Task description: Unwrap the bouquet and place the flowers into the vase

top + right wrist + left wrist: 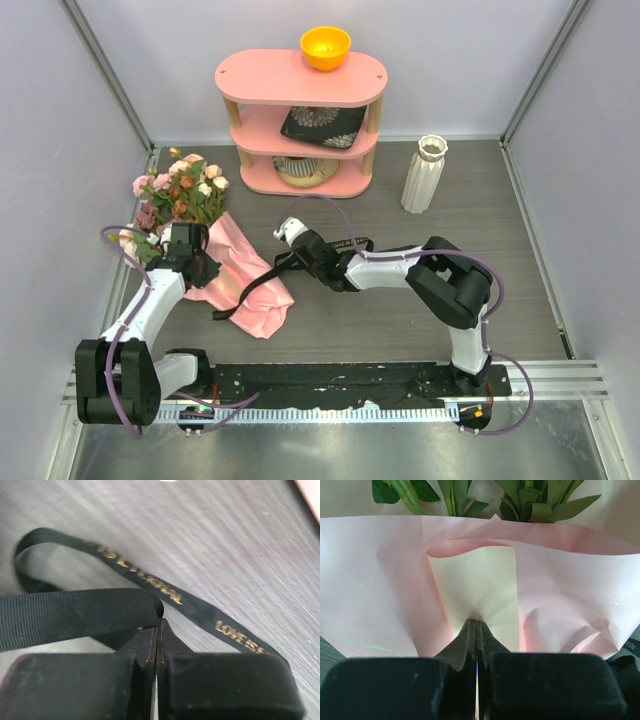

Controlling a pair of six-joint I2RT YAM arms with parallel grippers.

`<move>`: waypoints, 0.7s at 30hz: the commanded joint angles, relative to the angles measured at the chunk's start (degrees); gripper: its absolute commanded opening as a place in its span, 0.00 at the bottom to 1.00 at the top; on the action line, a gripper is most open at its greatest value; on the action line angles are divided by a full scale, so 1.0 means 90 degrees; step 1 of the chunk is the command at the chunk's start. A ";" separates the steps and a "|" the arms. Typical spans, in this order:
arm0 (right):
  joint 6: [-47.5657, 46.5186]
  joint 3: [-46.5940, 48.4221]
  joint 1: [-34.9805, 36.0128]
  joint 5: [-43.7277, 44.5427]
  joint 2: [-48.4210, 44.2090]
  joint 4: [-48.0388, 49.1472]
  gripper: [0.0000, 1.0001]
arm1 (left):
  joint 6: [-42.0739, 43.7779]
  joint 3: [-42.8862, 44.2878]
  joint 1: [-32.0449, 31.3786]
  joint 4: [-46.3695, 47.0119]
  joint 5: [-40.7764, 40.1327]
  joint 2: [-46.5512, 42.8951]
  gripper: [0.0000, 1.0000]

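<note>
The bouquet lies at the left of the table, its flowers point(180, 190) pointing to the back and the salmon-pink wrapping paper point(250, 285) spread toward the middle. My left gripper point(204, 270) is shut on a fold of that paper point(380, 580), its jaws point(477, 623) pinching the sheet just below the green stems point(530, 505). My right gripper point(287, 264) is shut on the black ribbon point(250, 292), which trails down-left across the paper. In the right wrist view the ribbon point(75, 615), with gold lettering, folds right at the closed jaws point(160, 624). The white ribbed vase point(423, 175) stands upright at the back right.
A pink three-tier shelf point(300, 80) stands at the back centre. An orange bowl point(325, 47) sits on its top tier and a dark patterned plate point(322, 124) on the middle one. White walls close in both sides.
</note>
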 commanded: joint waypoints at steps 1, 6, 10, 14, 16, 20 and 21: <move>0.0808 -0.0262 -0.0291 0.1390 -0.0484 0.0844 0.01 | 0.0070 -0.0033 0.0039 0.0242 0.0108 -0.0048 0.00; 0.3647 -0.0839 -0.1335 0.2535 -0.1314 0.0153 0.01 | 0.0070 -0.0053 0.0030 0.0233 0.0138 -0.0126 0.00; 0.5436 -0.1648 -0.2663 0.2583 -0.2463 -0.1171 0.01 | 0.0051 -0.0072 0.0030 0.0291 0.0186 -0.0175 0.00; 0.5032 -0.2148 -0.3797 0.0978 -0.3044 -0.0779 0.01 | 0.0051 -0.0072 0.0039 0.0301 0.0313 -0.0136 0.00; 0.4088 -0.1713 -0.3799 -0.0125 -0.2840 -0.0747 0.01 | 0.0031 -0.0082 0.0030 0.0330 0.0323 -0.0136 0.00; 0.3204 -0.1056 -0.3352 -0.2455 -0.2079 -0.0680 0.05 | 0.0021 -0.0092 0.0030 0.0340 0.0265 -0.0175 0.00; 0.3048 -0.0939 -0.2876 -0.2339 -0.1961 -0.0670 0.07 | 0.0021 -0.0092 0.0039 0.0340 0.0265 -0.0185 0.00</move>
